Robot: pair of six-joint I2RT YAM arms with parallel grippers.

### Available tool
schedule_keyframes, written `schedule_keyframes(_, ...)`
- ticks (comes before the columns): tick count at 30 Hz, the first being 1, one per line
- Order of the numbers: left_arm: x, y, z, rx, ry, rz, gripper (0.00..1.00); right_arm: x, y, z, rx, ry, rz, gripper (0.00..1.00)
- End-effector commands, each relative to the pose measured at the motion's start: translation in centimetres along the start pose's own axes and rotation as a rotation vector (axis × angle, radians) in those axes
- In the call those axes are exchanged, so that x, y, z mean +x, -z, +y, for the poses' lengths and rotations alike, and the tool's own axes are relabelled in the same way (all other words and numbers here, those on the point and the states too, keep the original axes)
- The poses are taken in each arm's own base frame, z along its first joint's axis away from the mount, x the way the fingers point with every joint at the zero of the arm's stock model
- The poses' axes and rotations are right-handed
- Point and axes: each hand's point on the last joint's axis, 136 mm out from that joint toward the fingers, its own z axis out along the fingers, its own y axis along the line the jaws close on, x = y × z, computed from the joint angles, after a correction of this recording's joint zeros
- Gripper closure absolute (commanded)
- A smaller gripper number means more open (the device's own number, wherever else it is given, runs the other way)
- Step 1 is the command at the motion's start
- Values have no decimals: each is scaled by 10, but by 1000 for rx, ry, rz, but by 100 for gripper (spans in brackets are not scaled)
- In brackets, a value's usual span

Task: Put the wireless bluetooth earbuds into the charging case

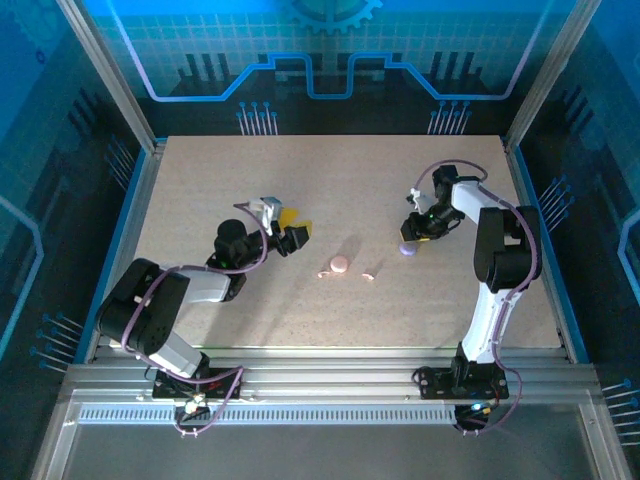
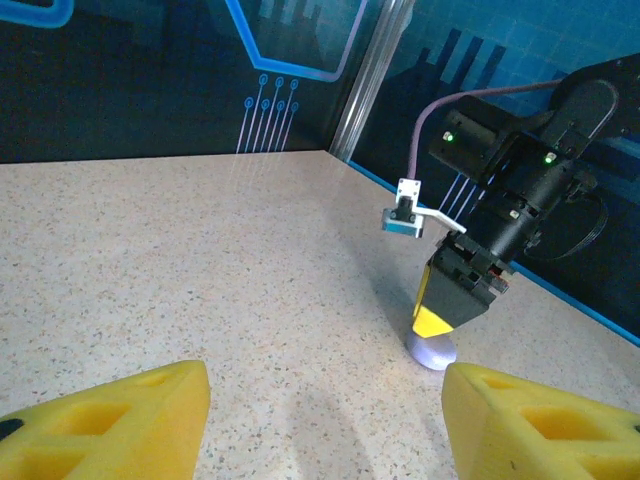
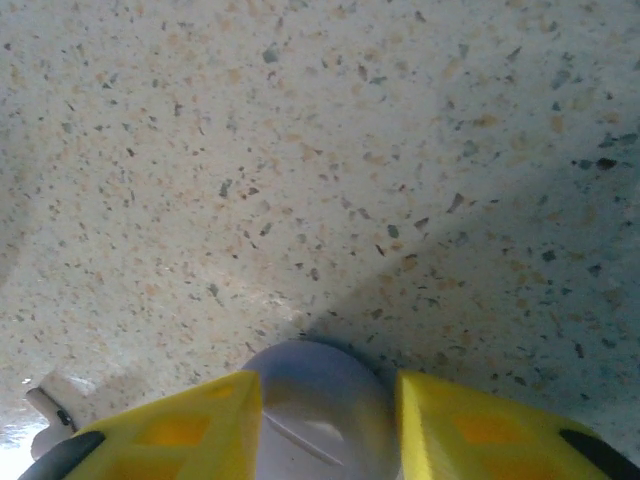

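A lilac round case (image 1: 407,250) lies on the table at the right, with a seam line across its top (image 3: 315,385). My right gripper (image 1: 413,237) points down right over it, jaws a little apart, the yellow fingers (image 3: 180,430) flanking the case (image 2: 432,350) from above. A pink round case (image 1: 340,264) sits mid-table. Two small pale pink earbuds (image 1: 326,273) (image 1: 369,274) lie loose on either side of it. My left gripper (image 1: 290,232) hovers left of the pink case, open and holding nothing (image 2: 325,385), facing the right gripper (image 2: 440,320).
The speckled beige table (image 1: 250,180) is bounded by blue side rails and metal posts (image 2: 365,80). The right arm's purple cable (image 1: 435,170) loops above its wrist.
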Motion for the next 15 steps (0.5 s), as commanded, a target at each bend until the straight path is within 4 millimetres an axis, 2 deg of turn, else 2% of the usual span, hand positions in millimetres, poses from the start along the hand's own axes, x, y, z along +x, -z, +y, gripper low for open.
schedule_keyframes(1, -4, 7, -2, -9, -35, -7, 37, 0, 2, -9, 27, -19, 7, 56)
schedule_keyframes(5, -2, 11, 1, -33, -40, 0, 37, -4, 11, -10, 56, -37, -11, 51)
schedule_keyframes(8, -2, 14, 8, -77, -26, 9, 36, -10, 27, 1, 87, -52, -52, 48)
schedule_keyframes(12, 0, 19, 19, -140, 3, 24, 36, -13, 47, 37, 128, -70, -79, 44)
schedule_keyframes(15, 0, 24, 25, -181, 20, 26, 35, -10, 49, 71, 172, -77, -61, 42)
